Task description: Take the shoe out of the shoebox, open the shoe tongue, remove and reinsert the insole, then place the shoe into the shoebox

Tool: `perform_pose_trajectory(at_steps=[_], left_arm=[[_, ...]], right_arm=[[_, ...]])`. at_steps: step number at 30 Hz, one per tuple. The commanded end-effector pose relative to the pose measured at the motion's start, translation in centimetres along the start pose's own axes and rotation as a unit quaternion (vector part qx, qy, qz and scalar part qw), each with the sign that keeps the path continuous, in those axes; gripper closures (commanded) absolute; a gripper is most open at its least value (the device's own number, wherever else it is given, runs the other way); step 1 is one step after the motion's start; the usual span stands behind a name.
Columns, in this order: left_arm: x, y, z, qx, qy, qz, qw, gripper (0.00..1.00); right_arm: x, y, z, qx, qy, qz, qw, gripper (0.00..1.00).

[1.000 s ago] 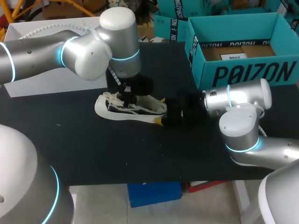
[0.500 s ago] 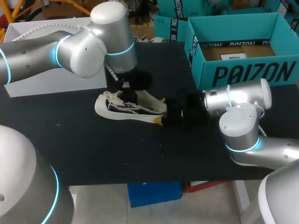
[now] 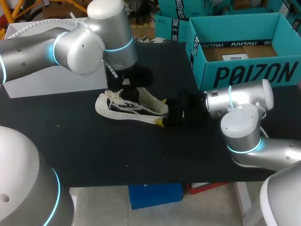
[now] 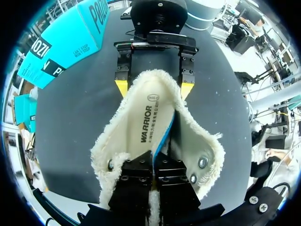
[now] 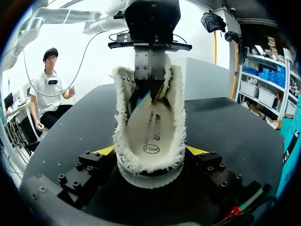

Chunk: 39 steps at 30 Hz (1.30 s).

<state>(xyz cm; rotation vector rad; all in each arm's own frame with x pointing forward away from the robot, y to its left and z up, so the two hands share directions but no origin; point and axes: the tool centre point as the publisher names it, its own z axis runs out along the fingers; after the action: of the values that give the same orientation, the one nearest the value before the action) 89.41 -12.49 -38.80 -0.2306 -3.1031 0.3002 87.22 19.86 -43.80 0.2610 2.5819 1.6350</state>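
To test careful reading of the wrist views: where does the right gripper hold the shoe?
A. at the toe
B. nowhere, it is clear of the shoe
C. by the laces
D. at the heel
D: in the right wrist view the right gripper's yellow tips press on both sides of the shoe's rounded heel end.

Fleecy cream shoe [image 4: 106, 148] lining, smooth insole [image 4: 146, 117], matt black table [image 3: 94, 146], cardboard shoebox [image 3: 244, 73].

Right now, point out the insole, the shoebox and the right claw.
insole [image 4: 146, 120], left wrist view, its printed top face.
shoebox [image 3: 254, 74], head view, its front wall.
right claw [image 5: 151, 151], right wrist view, midway between its tips, on the shoe [image 5: 178, 113] heel.
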Motion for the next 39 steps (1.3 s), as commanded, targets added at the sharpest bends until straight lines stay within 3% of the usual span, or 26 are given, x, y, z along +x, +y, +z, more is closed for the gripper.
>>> perform_pose_trajectory(at_steps=[1, 39], left_arm=[[0.0, -0.4, -0.5, 0.004, -0.004, 0.002, 1.000, 1.00], [0.8, 0.0, -2.0, 0.037, -0.012, 0.003, 0.999, 1.00]], right_arm=[[0.2, 0.2, 0.6, 0.001, 0.001, 0.000, 1.000, 1.00], [0.2, 0.2, 0.6, 0.001, 0.001, 0.000, 1.000, 1.00]])
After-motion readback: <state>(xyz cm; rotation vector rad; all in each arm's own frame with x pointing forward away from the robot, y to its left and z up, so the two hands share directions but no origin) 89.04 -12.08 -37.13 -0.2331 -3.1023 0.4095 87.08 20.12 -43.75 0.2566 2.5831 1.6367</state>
